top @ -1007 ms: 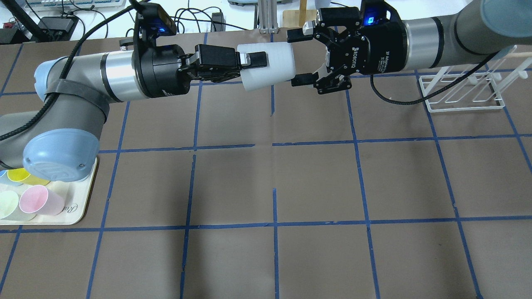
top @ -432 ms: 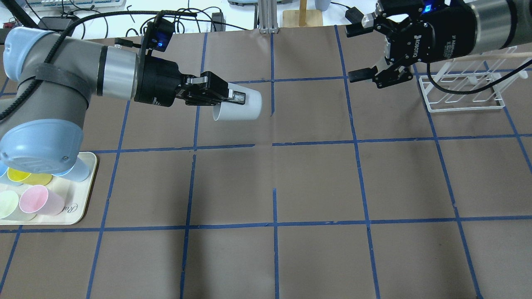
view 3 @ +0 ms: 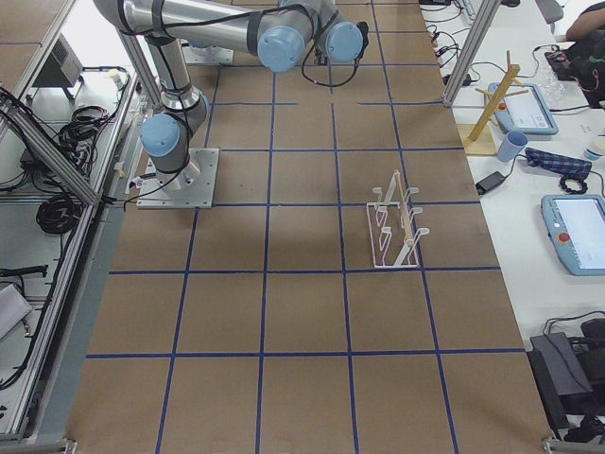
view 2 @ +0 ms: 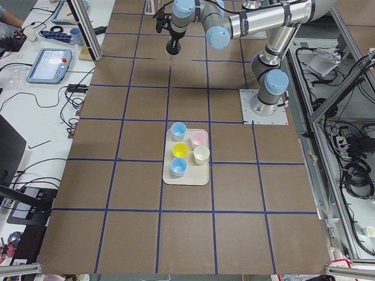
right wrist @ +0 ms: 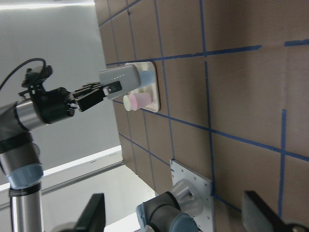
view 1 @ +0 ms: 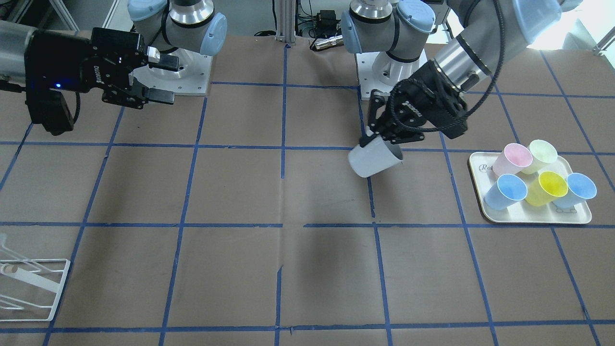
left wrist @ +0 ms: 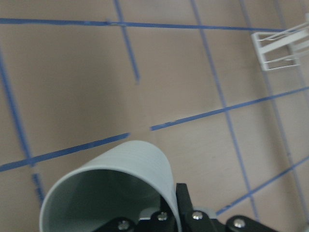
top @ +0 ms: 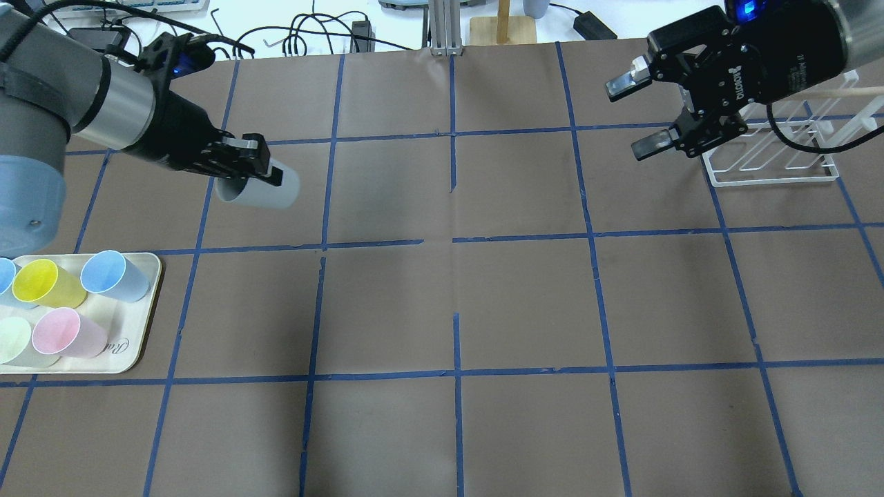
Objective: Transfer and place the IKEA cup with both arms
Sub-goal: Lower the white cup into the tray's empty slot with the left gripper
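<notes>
Overhead exterior puts the light-grey tapered plastic tumbler (top: 266,192) at about ten o'clock, held clear of the brown paper-covered table (top: 483,310) and tipped on its side, base toward three o'clock. The left gripper (top: 257,169) grips it at the mouth end, jaws closed narrow on the rim wall. At two o'clock the right gripper (top: 632,115) hangs empty, jaws spread wide, just beside a white wire rack (top: 773,180). A cream tray (top: 141,331) of coloured cups (top: 59,333) sits at eight o'clock.
</notes>
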Available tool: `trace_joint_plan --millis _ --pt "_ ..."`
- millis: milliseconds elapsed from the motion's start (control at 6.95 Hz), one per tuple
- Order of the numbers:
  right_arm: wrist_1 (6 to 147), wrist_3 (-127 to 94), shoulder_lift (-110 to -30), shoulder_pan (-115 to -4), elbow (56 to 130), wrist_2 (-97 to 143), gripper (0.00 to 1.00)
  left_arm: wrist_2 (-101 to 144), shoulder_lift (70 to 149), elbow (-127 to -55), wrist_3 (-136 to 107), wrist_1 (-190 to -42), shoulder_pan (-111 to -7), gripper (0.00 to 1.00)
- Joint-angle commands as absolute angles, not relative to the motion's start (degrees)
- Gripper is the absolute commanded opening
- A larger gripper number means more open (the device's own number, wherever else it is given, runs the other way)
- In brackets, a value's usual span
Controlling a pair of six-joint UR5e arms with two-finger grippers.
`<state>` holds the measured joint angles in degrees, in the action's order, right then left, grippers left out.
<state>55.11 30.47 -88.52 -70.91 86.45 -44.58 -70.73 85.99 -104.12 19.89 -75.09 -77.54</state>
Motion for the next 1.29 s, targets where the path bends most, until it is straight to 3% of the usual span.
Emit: trace_joint_plan --millis 0,719,1151 --pt "66.3 18.8 -93.1 -71.2 87.5 -64.1 1.00 -86.9 87.1 -100.8 27.6 -77.5 -71.2 0.00" --pt "80.7 -6.7 -97.1 -83.0 91.1 -88.8 1.00 -90.6 92.1 -96.9 63.8 -81.1 -46.0 0.00" --pt "90.8 -8.1 -97.3 -89.6 98.2 -92.5 1.00 -90.1 99.5 -96.7 78.6 -73.7 -35.1 0.00"
